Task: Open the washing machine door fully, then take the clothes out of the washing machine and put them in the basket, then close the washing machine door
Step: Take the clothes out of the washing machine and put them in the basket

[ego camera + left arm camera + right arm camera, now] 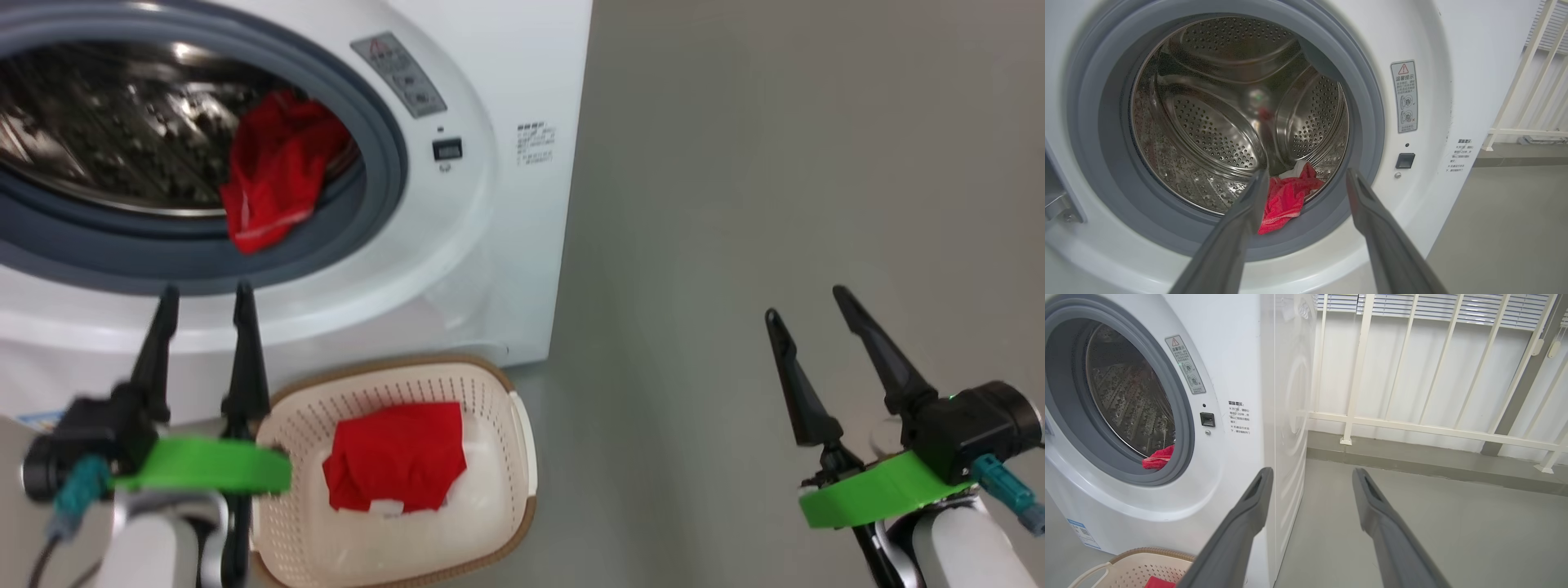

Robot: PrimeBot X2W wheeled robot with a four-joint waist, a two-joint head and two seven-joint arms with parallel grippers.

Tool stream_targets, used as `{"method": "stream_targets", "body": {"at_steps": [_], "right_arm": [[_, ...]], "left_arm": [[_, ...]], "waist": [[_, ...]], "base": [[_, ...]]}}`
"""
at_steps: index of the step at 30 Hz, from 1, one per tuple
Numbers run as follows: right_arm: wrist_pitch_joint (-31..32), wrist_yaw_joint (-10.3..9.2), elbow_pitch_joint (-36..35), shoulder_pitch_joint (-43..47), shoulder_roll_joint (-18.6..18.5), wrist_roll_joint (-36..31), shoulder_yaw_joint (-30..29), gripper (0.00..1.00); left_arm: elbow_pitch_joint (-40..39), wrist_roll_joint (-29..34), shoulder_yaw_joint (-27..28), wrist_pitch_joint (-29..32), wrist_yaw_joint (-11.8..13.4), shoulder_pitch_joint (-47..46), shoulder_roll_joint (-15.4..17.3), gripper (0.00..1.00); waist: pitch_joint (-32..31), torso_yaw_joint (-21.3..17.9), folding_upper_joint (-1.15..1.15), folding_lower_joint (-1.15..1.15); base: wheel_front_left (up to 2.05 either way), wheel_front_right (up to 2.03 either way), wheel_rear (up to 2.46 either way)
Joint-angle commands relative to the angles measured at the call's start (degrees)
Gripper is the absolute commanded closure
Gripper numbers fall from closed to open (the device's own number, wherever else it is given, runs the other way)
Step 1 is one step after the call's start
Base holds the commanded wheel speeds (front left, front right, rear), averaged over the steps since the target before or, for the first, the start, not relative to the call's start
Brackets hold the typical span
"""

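Two pieces of the clothes are in sight. The draped red garment (273, 175) lies at the lower front lip of the steel drum (1216, 122) and spills onto the grey rubber ring (384, 163) of the washing machine (506, 73); in the left wrist view a scrap of white shows at its upper end. The bundled red garment (396, 457) lies in the middle of the basket (457, 380), with white trim at its near edge. The basket stands on the grey floor (775, 163), close against the foot of the machine's front, below the mouth and towards the machine's right front corner; the mouth of the machine stands uncovered.

The left hand (206, 288) hovers in front of the machine, above the basket's left rim; its two dark fingers are spread wide and carry nothing. They point at the lower edge of the mouth, and in its own wrist view the draped red garment shows beyond the fingers, apart from them.

The right hand (806, 302) hangs over bare floor to the right of the machine, well apart from the basket; its fingers are likewise spread and empty. Its wrist view looks past the machine's right front corner to a white railing (1412, 428) along the far edge of the floor.
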Motion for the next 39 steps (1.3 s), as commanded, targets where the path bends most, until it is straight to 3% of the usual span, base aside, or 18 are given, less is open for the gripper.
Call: {"method": "stream_targets", "body": {"at_steps": [1, 10, 19, 27, 32, 39], "right_arm": [[-0.37, 0.26, -1.80, -1.83, -0.72, 0.60, 0.99, 0.00], [-0.37, 0.26, -3.18, -4.48, -1.39, 0.40, 0.72, 0.00], [-0.37, 0.26, -3.38, -6.62, -1.85, 0.30, 2.16, 0.00], [-0.37, 0.26, -4.21, -9.16, -3.27, -0.05, 3.92, 0.00], [-0.37, 0.26, -4.27, -9.77, -3.73, 0.00, 5.10, 0.00], [-0.37, 0.26, -2.80, -9.78, -4.03, 1.63, 7.25, 0.00]], "left_arm": [[-0.73, -0.41, 1.59, 0.17, -0.19, -3.23, 1.24, 0.00], [7.43, -1.78, 1.38, 0.69, -0.42, -16.79, 2.02, 0.00], [17.62, -2.38, 2.64, -0.23, -0.41, -29.46, 5.18, 0.00], [27.67, -5.77, 4.16, 0.14, -2.69, -40.54, 7.14, 0.00], [34.37, -6.03, 2.34, 3.64, -4.21, -45.55, 8.48, 0.00], [42.22, -4.97, 0.12, 12.46, -4.12, -50.40, 11.35, 0.00]], "waist": [[4.28, 0.53, 0.00, 0.00], [10.82, 0.10, 0.00, 0.00], [15.95, -1.42, 0.00, 0.00], [20.64, -2.29, 0.00, 0.00], [21.50, -2.57, 0.00, 0.00], [21.12, -3.65, 0.00, 0.00]], "base": [[0.00, 0.00, 0.00], [0.00, 0.00, 0.00], [0.00, 0.00, 0.00], [0.00, 0.00, 0.00], [0.00, 0.00, 0.00], [0.00, 0.00, 0.00]]}}
